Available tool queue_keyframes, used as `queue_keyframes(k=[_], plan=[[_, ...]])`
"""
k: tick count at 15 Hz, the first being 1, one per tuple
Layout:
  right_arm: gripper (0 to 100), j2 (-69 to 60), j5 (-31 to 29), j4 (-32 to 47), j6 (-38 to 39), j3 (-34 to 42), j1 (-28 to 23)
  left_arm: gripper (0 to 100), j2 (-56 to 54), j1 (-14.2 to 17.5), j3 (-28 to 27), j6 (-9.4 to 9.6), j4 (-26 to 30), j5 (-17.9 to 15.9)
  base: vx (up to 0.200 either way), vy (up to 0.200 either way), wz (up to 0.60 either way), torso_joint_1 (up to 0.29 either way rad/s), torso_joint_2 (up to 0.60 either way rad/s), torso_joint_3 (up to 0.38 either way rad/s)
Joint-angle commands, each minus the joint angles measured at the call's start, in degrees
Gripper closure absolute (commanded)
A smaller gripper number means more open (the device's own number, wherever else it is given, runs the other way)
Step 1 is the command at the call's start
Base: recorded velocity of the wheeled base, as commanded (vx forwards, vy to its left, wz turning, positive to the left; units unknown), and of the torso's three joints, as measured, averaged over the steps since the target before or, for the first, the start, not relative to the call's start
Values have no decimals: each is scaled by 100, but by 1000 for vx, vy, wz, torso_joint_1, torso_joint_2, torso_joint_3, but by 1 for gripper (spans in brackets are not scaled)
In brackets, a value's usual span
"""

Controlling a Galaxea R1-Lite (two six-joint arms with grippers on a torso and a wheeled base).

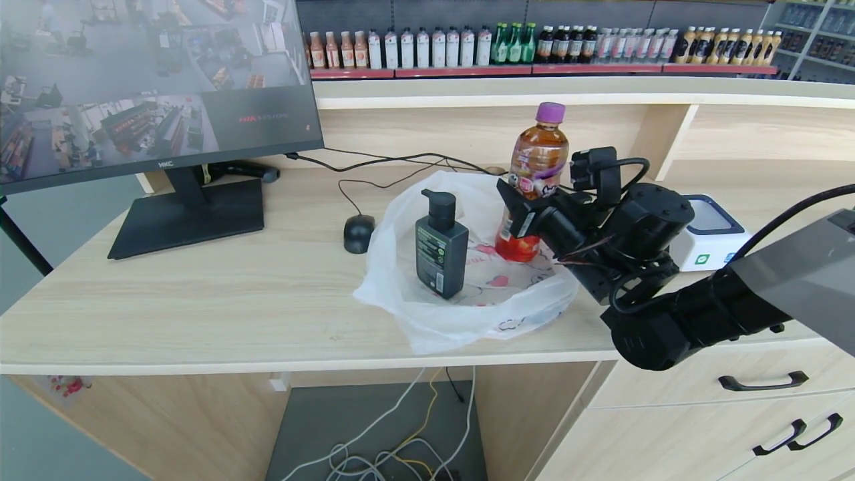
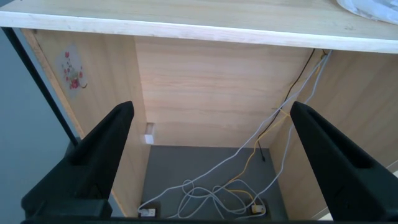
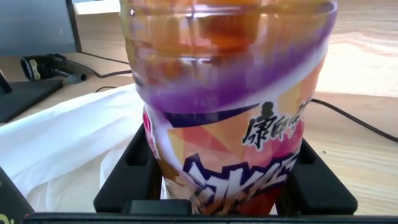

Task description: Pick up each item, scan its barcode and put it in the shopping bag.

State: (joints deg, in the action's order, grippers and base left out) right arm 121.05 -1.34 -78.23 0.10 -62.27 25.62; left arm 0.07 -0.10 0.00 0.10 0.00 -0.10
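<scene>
An orange drink bottle (image 1: pixel 538 160) with a purple cap stands upright over the far right part of the white shopping bag (image 1: pixel 414 314). My right gripper (image 1: pixel 518 217) is shut on its lower half. In the right wrist view the bottle (image 3: pixel 230 93) sits between the black fingers (image 3: pixel 127 177), with the bag (image 3: pixel 68 143) behind it. I cannot tell whether its base touches the bag. A black pump bottle (image 1: pixel 441 250) stands upright inside the bag, to the left of the drink. My left gripper (image 2: pixel 211 155) hangs open below the counter edge (image 2: pixel 186 28), holding nothing.
A white barcode scanner (image 1: pixel 711 237) sits on the counter behind my right arm. A monitor (image 1: pixel 153 80) on its stand and a black mouse (image 1: pixel 359 234) occupy the left. Cables (image 2: pixel 224 186) lie on the floor under the counter. Drawers (image 1: pixel 761 384) sit at the lower right.
</scene>
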Motion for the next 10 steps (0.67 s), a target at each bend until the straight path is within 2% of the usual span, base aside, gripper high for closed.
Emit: queue_keyframes(k=[1,10], plan=[[100,6,2,0,34,136,30,0,1,1,0,-1,0,1,0,0,0,0,0,0],[100,-12,-7,-8,184,224,74,0,1,1,0,-1,0,1,0,0,0,0,0,0]])
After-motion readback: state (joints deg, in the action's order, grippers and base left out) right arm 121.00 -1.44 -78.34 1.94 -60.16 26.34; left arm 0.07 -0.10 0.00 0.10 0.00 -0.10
